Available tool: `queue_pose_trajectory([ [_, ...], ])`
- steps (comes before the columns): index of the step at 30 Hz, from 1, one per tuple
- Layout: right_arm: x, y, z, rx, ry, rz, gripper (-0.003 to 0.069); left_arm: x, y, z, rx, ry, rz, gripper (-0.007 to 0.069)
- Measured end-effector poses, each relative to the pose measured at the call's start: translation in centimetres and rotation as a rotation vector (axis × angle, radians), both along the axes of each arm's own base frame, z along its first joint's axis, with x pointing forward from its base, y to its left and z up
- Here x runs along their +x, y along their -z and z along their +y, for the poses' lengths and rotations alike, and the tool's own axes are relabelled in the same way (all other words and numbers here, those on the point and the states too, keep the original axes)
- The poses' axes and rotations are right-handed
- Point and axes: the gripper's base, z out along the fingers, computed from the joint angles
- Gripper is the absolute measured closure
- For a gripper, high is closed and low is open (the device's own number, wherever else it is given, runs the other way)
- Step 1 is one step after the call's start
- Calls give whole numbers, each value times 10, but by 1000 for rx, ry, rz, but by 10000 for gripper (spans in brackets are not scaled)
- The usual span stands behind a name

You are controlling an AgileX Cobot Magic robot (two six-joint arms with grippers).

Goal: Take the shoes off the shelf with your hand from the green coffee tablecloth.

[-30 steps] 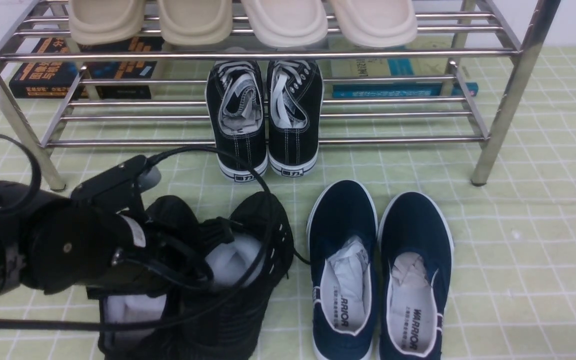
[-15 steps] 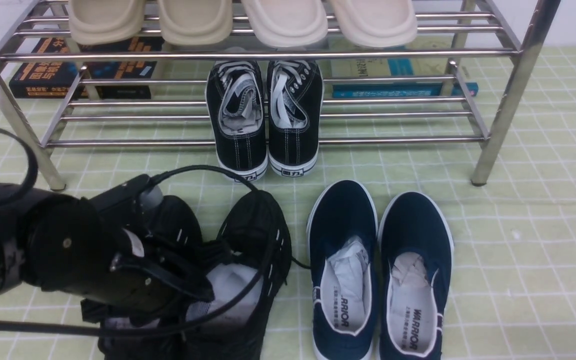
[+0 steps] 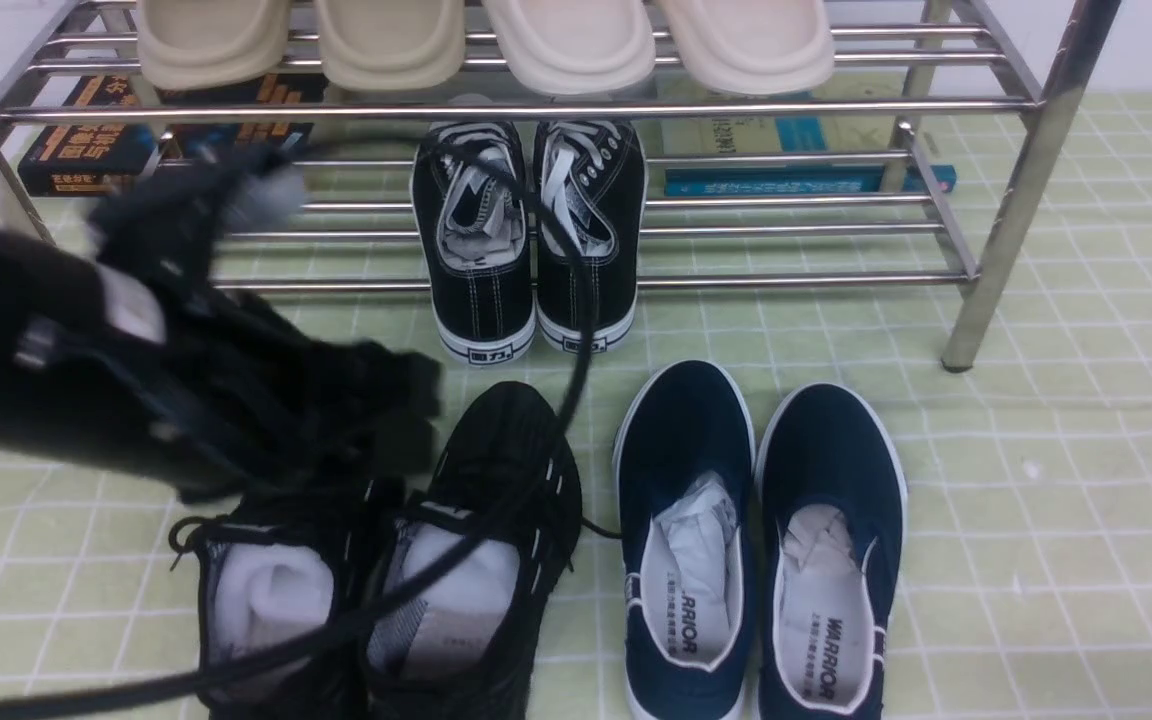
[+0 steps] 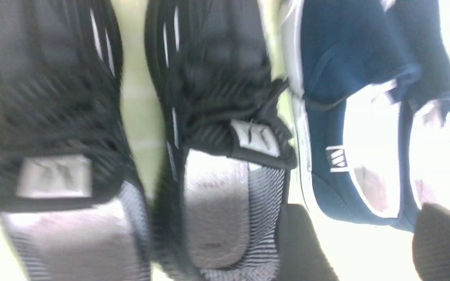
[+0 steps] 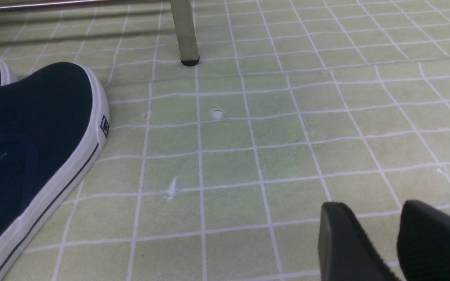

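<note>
Front: canvas sneakers (image 3: 531, 235) on shelf (image 3: 1006, 190) lower tier; slip-ons (image 3: 761, 540) on cloth (image 3: 1066, 500) near edge. Shoes (image 3: 386, 580) beside them, below blurred left hand (image 3: 376, 420).
Left wrist: fingers (image 4: 307, 249) spread, clear of shoes (image 4: 225, 136).
Right wrist: right gripper (image 5: 395, 238) slightly parted, empty.

"WARRIOR" was printed on both insoles of the navy slip-ons (image 3: 756, 550). Heel tabs of the canvas sneakers (image 3: 531, 235) carried Chinese characters "回力". Book covers (image 3: 96, 150) weren't legible.
</note>
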Motion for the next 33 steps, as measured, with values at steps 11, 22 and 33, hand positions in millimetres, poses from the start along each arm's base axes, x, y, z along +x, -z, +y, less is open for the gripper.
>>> queue_pose_trajectory([
  [11,0,0,0,0,0,0,421,-91,-53,78,259,-75,-178,624],
  [22,0,0,0,0,0,0,421,-120,19,81,-247,-206,-415,624],
  [33,0,0,0,0,0,0,421,-110,82,79,-163,-212,-386,615],
])
